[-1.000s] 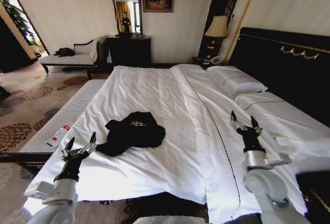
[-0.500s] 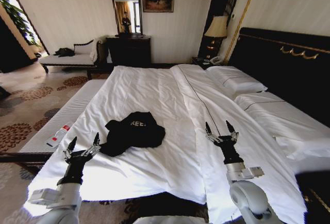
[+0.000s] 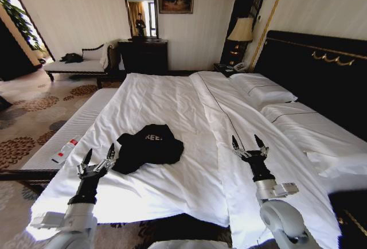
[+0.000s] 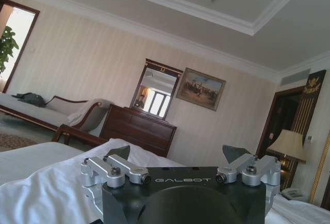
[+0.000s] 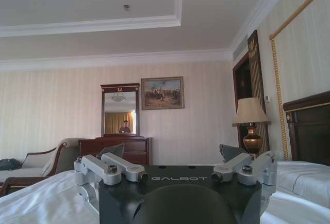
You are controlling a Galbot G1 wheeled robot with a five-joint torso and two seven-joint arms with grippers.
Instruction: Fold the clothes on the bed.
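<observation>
The crumpled black T-shirt (image 3: 147, 147) reading "REE" lies on the bed (image 3: 189, 111) between the spread-fingered, empty, "GALBOT"-branded left gripper (image 3: 97, 160) and right gripper (image 3: 249, 145).

Beyond the left gripper (image 3: 98, 156), the black T-shirt (image 3: 148, 147) lies crumpled, so its white lettering (image 3: 153, 137) is partly folded under and only some letters show. Past the right gripper (image 3: 249, 146), the bed (image 3: 189, 123) is cut off by the head view's right edge. Both arms run out of the picture's lower edge.
</observation>
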